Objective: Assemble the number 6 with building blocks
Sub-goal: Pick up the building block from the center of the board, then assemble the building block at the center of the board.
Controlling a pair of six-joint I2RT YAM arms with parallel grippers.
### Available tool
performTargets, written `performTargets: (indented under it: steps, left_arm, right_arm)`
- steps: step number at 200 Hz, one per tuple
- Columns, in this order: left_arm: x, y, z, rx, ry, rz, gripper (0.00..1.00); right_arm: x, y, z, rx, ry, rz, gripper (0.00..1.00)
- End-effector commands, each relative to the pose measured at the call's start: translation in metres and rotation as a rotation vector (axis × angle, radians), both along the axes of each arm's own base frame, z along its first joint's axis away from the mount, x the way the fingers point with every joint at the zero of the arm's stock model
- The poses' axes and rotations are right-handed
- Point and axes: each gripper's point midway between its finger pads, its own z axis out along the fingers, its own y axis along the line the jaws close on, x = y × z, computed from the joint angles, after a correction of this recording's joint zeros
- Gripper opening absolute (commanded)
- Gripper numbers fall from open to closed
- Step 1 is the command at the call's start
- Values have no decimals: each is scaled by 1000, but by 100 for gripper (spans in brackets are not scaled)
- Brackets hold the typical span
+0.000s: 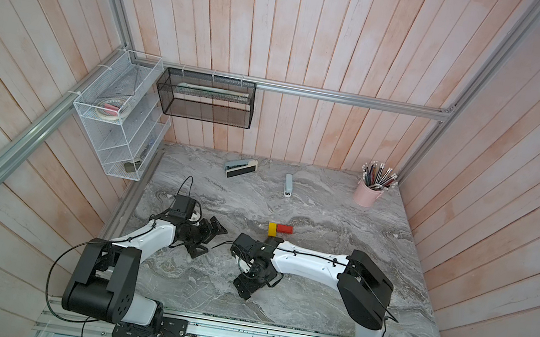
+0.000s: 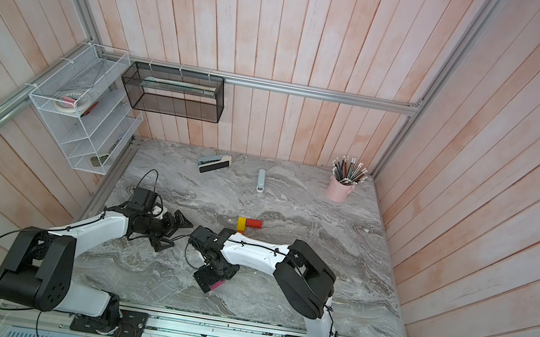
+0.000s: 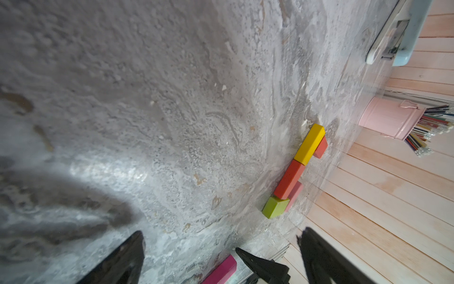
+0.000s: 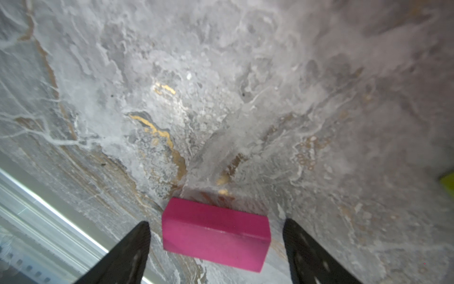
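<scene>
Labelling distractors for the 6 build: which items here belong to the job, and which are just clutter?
Job: yellow brick, two red bricks, light pink brick, lime green brick, magenta brick.
Clutter: stapler, pink pencil cup, blue-grey desk tool, white wire basket, black mesh basket.

In both top views, mid-frame, my right arm [image 1: 308,264] hides the lower half of the number 6 [image 1: 273,230]; the magenta brick [image 2: 219,285] is a sliver under my right gripper [image 2: 216,279].
</scene>
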Motion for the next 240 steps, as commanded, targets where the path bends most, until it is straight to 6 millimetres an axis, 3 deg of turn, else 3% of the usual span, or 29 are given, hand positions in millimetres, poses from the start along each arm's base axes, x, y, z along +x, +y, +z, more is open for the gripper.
performTargets:
  steps: [1, 44, 77, 98, 167, 240]
  left_arm:
    - [-2, 2, 2, 9, -6, -8, 100]
    - [1, 2, 3, 13, -10, -17, 100]
    - [2, 1, 2, 12, -9, -25, 100]
    - [3, 1, 1, 11, -8, -29, 100]
    - [17, 3, 5, 46, -32, -43, 100]
    - [33, 3, 14, 54, -57, -41, 100]
  right_arm:
    - [-1, -2, -14, -47, 9, -10, 85]
    - [-1, -7, -15, -76, 8, -28, 69]
    - [0, -11, -12, -79, 3, -60, 66]
    - [8, -11, 0, -57, -22, -107, 66]
    - [92, -38, 54, 9, -131, -436, 66]
    - [170, -89, 63, -55, -193, -694, 66]
